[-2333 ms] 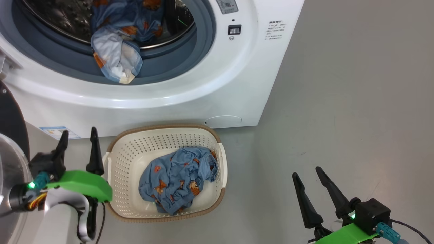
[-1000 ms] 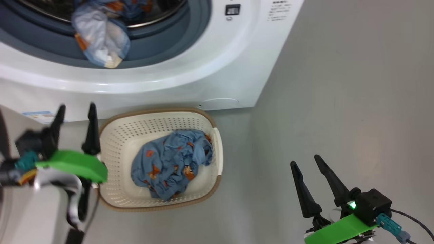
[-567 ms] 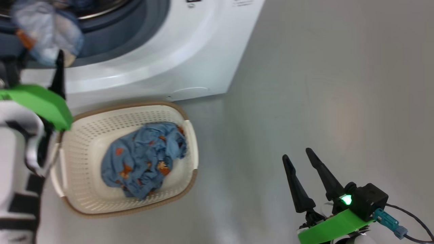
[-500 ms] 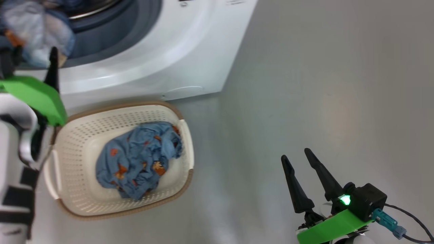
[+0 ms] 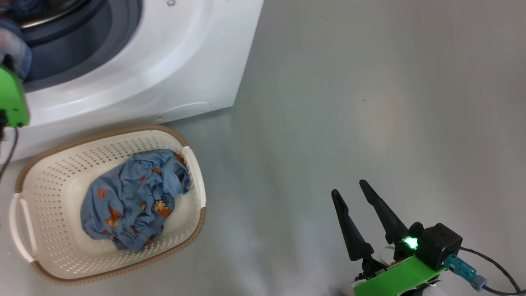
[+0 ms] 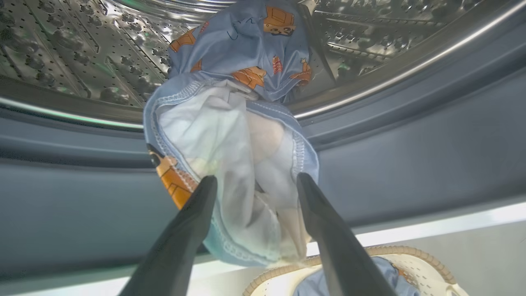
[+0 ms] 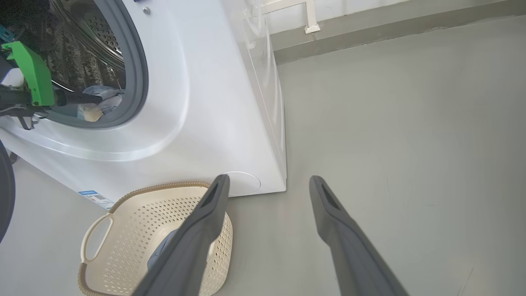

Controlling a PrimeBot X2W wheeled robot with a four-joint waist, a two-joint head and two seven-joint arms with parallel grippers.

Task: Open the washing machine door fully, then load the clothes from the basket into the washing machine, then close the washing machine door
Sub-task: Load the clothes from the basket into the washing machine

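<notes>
The washing machine (image 5: 135, 74) stands open at the upper left. One of the clothes (image 6: 230, 164), light blue with orange prints and pale inside, hangs from the steel drum over the grey-blue gasket. My left gripper (image 6: 254, 181) is open, with this hanging garment between its fingers; it also shows at the drum mouth (image 7: 94, 99). More clothes (image 5: 131, 197) lie bunched in the cream basket (image 5: 193, 168) on the floor before the machine. My right gripper (image 5: 349, 187) is open and empty over bare floor, well right of the basket. A dark edge of the door (image 7: 5, 193) shows far left.
Grey floor (image 5: 370, 102) spreads to the right of the machine and basket. A wall base (image 7: 370, 37) runs behind the machine. A cable (image 5: 493, 263) trails from my right wrist.
The head camera has swung right, shifting machine and basket leftward in view. My left gripper has moved from beside the basket to the garment at the drum mouth. The right gripper has barely moved.
</notes>
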